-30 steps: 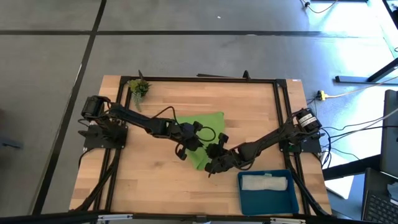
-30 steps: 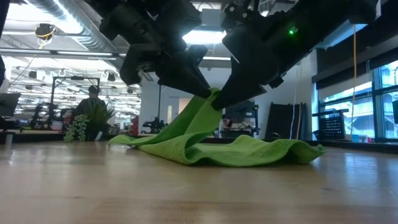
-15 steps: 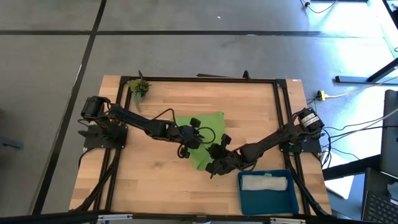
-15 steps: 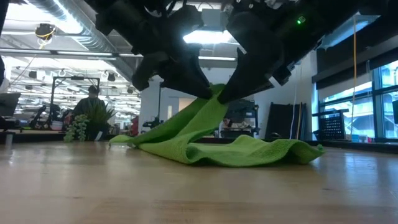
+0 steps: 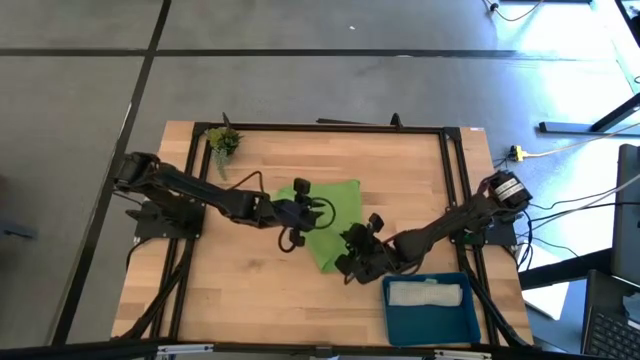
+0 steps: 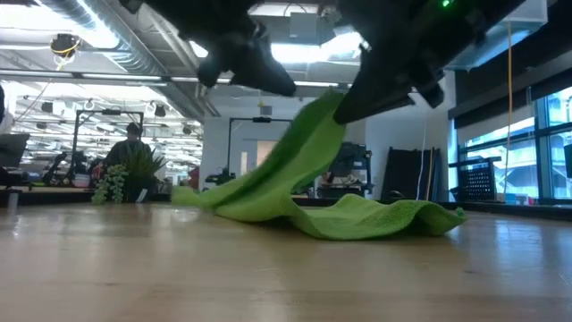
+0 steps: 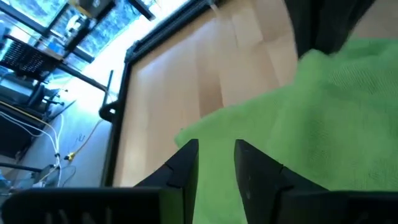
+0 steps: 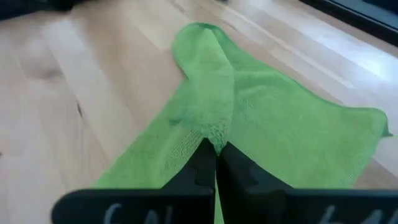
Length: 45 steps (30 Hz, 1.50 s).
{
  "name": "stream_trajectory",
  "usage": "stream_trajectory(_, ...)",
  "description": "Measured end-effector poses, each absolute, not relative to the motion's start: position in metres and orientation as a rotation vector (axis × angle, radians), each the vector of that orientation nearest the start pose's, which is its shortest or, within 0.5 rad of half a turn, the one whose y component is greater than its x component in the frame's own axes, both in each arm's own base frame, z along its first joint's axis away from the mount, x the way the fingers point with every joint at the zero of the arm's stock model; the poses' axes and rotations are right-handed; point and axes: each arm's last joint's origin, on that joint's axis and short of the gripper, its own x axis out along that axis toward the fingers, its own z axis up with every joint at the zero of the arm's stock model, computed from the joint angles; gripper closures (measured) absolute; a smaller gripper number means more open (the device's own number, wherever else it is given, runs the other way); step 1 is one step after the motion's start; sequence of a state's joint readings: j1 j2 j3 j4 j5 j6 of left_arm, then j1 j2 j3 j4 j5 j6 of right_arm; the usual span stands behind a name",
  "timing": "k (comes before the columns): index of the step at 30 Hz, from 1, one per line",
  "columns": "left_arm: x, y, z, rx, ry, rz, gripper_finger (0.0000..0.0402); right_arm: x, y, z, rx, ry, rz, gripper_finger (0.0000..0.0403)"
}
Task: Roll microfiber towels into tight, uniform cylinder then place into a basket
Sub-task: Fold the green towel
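Note:
The lime green towel (image 5: 335,205) lies in the middle of the table, its far and right parts flat on the wood (image 6: 384,219). My right gripper (image 5: 348,262) is shut on a raised fold of it at the towel's near side (image 6: 332,100). My left gripper (image 5: 305,213) hovers above the towel's left part, a little open and empty, its fingers (image 7: 186,163) over the cloth. It is clear of the towel in the low view (image 6: 259,72). The pale towel (image 5: 425,293) lies inside the teal basket (image 5: 392,320) at the near right. My right gripper pinches a bunched ridge of the green towel (image 8: 214,135) between its two shut fingers. The fingers slant down from the table's near right. The pinched fold is lifted clear and the cloth slopes from it down to the table, drawn fairly straight. The far and right parts stay on the wood.
A small leafy sprig (image 5: 223,140) stands at the far left corner. A black frame (image 5: 330,127) runs round the table's edges. Bare wood (image 5: 240,285) lies near and left of the towel. A person (image 6: 134,134) is in the room behind.
My left gripper has let go of the raised fold and gone up and toward the far left. My right gripper has risen and moved a little toward the right edge with the fold. The towel's peak is higher, its left part is drawn in, and its right part has stayed put.

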<state>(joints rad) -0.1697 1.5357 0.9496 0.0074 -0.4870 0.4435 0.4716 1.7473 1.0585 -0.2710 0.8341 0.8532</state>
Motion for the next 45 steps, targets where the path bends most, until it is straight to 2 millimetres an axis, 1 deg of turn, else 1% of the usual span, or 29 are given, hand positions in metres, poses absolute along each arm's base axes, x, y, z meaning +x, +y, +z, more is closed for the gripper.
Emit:
stream_trajectory(7, 0.307, -0.038, 0.246, 0.586, 0.646, 0.187, 0.031, 0.303, 0.153, 0.183, 0.331, 0.524, -0.632, 0.0401)
stream_trajectory(12, 0.299, -0.035, 0.249, 0.562, 0.678, 0.194, 0.031, 0.292, 0.162, 0.18, 0.424, 0.517, -0.67, 0.0401)
stream_trajectory(15, 0.295, -0.035, 0.25, 0.568, 0.703, 0.189, 0.031, 0.286, 0.163, 0.177, 0.466, 0.523, -0.704, 0.0401)
stream_trajectory(19, 0.293, -0.035, 0.251, 0.552, 0.711, 0.193, 0.031, 0.278, 0.16, 0.172, 0.537, 0.582, -0.771, 0.0401)
stream_trajectory(24, 0.292, -0.034, 0.249, 0.554, 0.732, 0.19, 0.031, 0.273, 0.152, 0.162, 0.581, 0.696, -0.849, 0.0401)
stream_trajectory(27, 0.292, -0.034, 0.249, 0.554, 0.733, 0.191, 0.031, 0.273, 0.147, 0.16, 0.626, 0.792, -0.876, 0.0401)
stream_trajectory(35, 0.292, -0.034, 0.249, 0.554, 0.733, 0.191, 0.031, 0.276, 0.135, 0.157, 0.696, 0.931, -0.894, 0.04)
stream_trajectory(38, 0.291, -0.034, 0.249, 0.555, 0.736, 0.19, 0.031, 0.277, 0.133, 0.157, 0.691, 0.945, -0.886, 0.0388)
stream_trajectory(45, 0.287, -0.033, 0.244, 0.573, 0.806, 0.176, 0.031, 0.279, 0.128, 0.157, 0.734, 0.974, -0.897, 0.0335)
